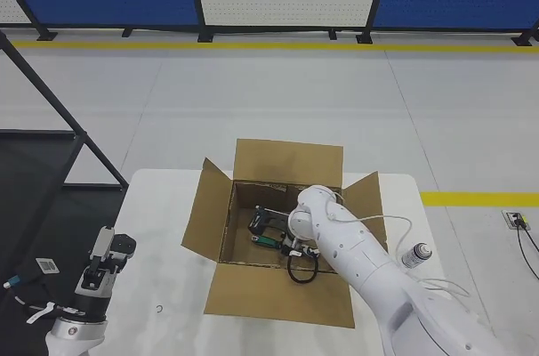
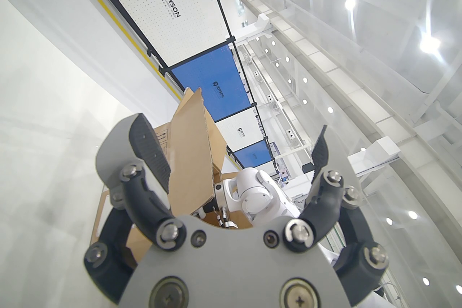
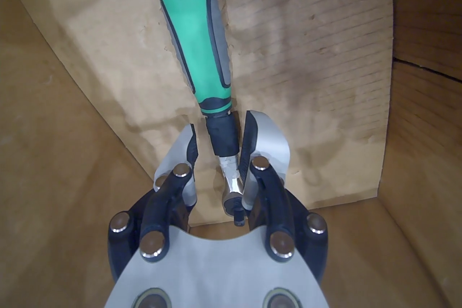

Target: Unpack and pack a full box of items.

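An open cardboard box (image 1: 287,160) stands in the middle of the white table. On its floor lies a ratchet wrench (image 3: 195,35) with a green and grey handle, also seen as a green spot, the wrench (image 1: 268,238), from above. My right gripper (image 3: 220,129) is down inside the box (image 3: 72,143) and straddles the wrench's black neck. One finger (image 3: 265,139) touches it; a narrow gap shows at the other, so the gripper is open. My left gripper (image 2: 232,139) is wide open and holds nothing; it (image 1: 109,245) sits near the table's front left, pointing up.
A black cable loop (image 1: 298,270) hangs from the right arm's wrist. A small bottle (image 1: 416,256) stands on the table right of the box. The box's raised flaps (image 2: 191,150) stand around the opening. A black frame (image 1: 74,151) stands left of the table.
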